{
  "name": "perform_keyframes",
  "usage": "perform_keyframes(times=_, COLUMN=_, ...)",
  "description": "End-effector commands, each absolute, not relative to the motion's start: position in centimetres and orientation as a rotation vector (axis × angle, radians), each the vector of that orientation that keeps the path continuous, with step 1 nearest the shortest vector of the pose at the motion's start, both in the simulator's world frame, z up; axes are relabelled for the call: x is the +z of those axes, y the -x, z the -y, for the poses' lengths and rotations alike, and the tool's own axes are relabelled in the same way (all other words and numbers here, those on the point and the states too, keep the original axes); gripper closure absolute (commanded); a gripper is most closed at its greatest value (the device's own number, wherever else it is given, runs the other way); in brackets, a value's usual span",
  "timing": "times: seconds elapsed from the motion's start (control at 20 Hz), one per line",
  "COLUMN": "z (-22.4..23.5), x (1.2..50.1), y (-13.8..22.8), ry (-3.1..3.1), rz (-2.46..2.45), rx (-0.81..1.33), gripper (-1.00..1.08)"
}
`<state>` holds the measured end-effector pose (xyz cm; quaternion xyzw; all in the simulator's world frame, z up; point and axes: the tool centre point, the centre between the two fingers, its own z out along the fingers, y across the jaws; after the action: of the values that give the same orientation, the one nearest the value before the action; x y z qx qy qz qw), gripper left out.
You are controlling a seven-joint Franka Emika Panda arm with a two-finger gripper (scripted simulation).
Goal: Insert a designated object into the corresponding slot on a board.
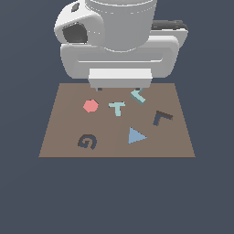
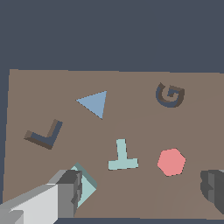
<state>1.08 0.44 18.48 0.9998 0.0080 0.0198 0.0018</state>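
The pale teal L-shaped block (image 1: 138,97) (image 2: 88,185) lies flat near the board's far edge, partly covered by one finger in both views. My gripper (image 1: 119,89) (image 2: 142,190) hangs low over that edge, open wide. One finger (image 2: 69,192) touches or overlaps the L block's outer side, and the other finger (image 2: 213,190) is far off past the red hexagon. Nothing is held. The dark L-shaped slot (image 1: 161,118) (image 2: 43,135) is empty, a short way from the block. The brown board (image 1: 64,119) (image 2: 140,87) lies flat.
A pale teal T piece (image 1: 117,108) (image 2: 123,156) and a red hexagon (image 1: 91,106) (image 2: 171,162) lie under the gripper's span. A blue triangle (image 1: 135,136) (image 2: 94,103) sits near the slot. A dark G-shaped recess (image 1: 87,141) (image 2: 169,95) is at the near corner.
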Motion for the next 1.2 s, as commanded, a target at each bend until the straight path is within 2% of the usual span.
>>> perform_keyframes(times=0.0, z=-0.4, x=18.5, y=-1.1, ry=-3.137, rz=-0.025, rx=0.062, gripper=-0.92)
perform_keyframes(times=0.65, z=-3.1, x=15.5, y=0.3, ry=-3.126, rz=-0.288, rx=0.049, gripper=-0.92)
perform_keyframes(times=1.15, z=-7.4, x=9.6, y=4.3, ry=-3.037, rz=-0.809, rx=0.022, gripper=-0.92)
